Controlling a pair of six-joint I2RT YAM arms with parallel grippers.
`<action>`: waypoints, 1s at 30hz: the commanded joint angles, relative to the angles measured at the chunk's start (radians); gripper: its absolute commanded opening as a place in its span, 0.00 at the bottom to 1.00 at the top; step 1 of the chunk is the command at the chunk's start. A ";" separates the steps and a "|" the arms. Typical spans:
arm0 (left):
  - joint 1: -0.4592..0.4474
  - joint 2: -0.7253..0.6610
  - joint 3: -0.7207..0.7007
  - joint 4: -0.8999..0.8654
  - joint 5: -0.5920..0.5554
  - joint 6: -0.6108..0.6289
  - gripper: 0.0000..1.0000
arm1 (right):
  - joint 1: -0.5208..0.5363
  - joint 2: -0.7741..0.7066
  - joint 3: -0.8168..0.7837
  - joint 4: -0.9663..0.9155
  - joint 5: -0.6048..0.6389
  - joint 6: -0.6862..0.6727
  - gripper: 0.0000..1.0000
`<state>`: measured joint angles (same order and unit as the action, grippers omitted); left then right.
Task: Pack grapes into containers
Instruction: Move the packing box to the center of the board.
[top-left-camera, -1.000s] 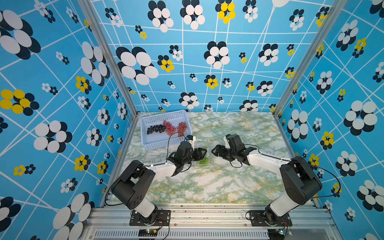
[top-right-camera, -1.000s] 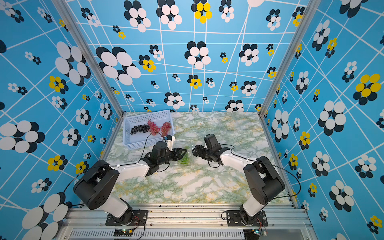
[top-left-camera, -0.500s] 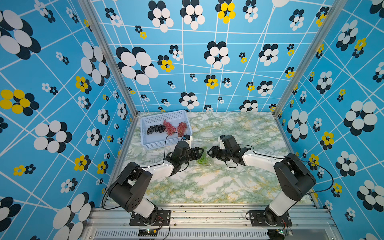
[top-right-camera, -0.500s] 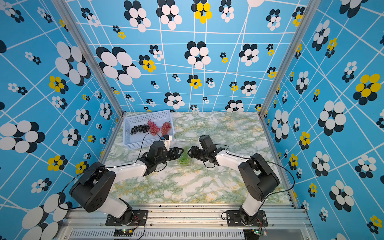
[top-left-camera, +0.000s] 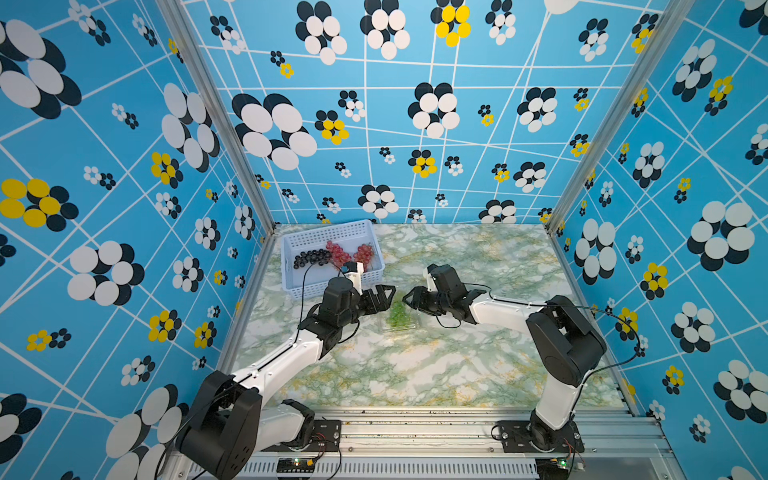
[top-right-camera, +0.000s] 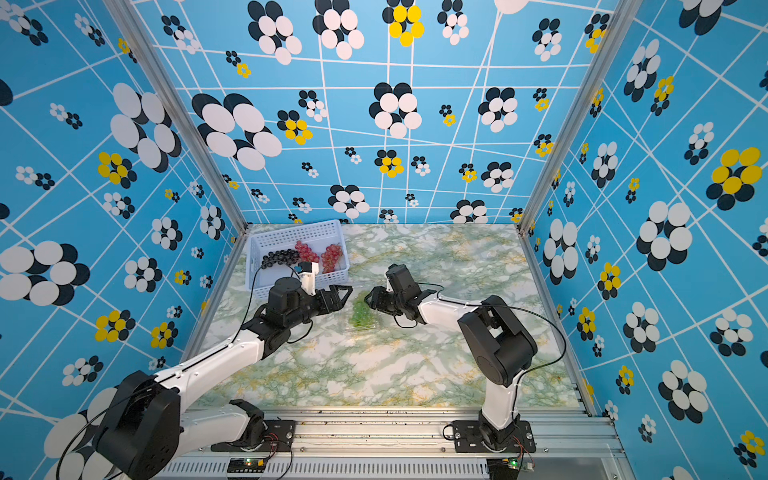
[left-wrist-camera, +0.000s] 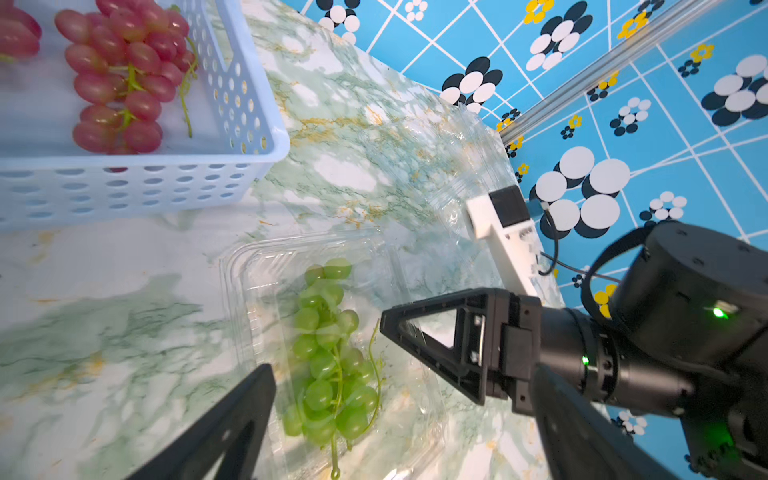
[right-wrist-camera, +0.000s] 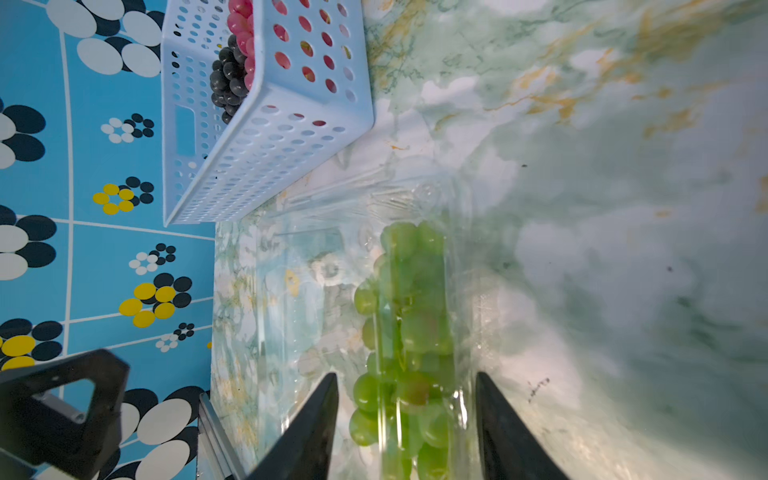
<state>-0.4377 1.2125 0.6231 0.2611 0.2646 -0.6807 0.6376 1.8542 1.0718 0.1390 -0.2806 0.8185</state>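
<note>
no legible text, labels, nos. anywhere

Green-veined marble-look table (top-left-camera: 457, 374), with two things set on it.
A pale blue perforated basket (top-left-camera: 328, 233) is placed in the surface's far left corner, slightly askew to the edges. A clear clamshell container (top-left-camera: 409, 326) is laid flat near the middle, close to the basket's near right corner but apart from it.

Green grapes (top-right-camera: 360, 312) lie in the clear container (top-right-camera: 368, 326).
</note>
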 joint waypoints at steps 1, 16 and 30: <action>0.007 -0.030 -0.029 -0.078 0.035 -0.014 1.00 | 0.013 0.058 0.056 -0.009 -0.003 0.028 0.52; -0.015 0.165 0.078 0.017 0.037 -0.147 1.00 | -0.005 -0.006 0.019 -0.026 0.023 0.001 0.56; -0.034 0.344 0.153 0.066 0.034 -0.169 1.00 | -0.023 -0.113 -0.164 0.143 0.014 0.011 0.57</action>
<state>-0.4633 1.5249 0.7494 0.3225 0.2993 -0.8467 0.6231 1.7882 0.9592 0.2134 -0.2718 0.8310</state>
